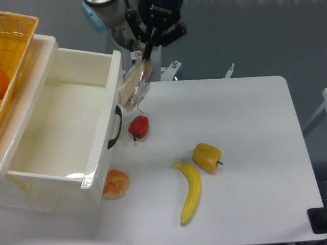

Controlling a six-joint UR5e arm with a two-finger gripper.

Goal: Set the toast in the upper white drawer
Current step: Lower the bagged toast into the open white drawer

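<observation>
The toast (134,88), a brown slice in a clear bag, hangs tilted from my gripper (148,52), which is shut on its top edge. It is held in the air right beside the front wall of the upper white drawer (104,127), just above the black curved handle (115,127). The drawer stands pulled out and open, and the part of its inside that shows is bare white.
A red pepper (139,126) lies on the white table (245,127) below the toast. A round orange bun (115,184) sits by the drawer's front corner. A banana (190,192) and a yellow pepper (207,157) lie mid-table. A yellow woven basket (13,46) stands at far left.
</observation>
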